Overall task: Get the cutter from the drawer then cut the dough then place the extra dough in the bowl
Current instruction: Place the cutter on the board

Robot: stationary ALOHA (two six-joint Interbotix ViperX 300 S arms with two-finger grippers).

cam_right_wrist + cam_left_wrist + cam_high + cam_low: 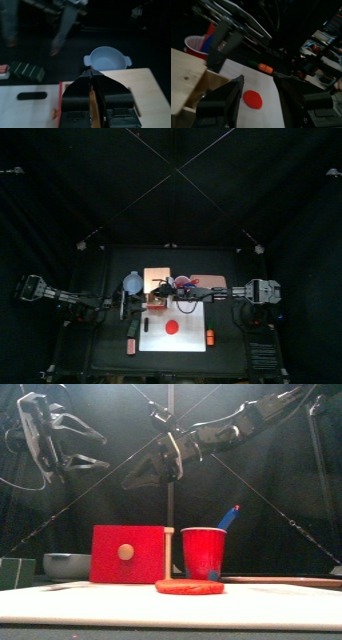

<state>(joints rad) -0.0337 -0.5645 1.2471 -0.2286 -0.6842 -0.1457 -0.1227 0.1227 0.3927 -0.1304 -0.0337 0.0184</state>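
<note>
L pincer (259, 78) released, R pincer (91, 73) clenched, both raised, red dough (252, 99) on white board (261, 118)

Both arms, left arm (60, 294) and right arm (254, 290), are black and chunky with paler grey bits near the wrists. The left gripper (259, 79) has two fat black jaws on blocky bases. Same deal on the right gripper (91, 75), tapering to thin tips.

Both arms raised — left gripper (260, 85) jaws wide apart, right gripper (91, 75) jaws pressed together.
</note>
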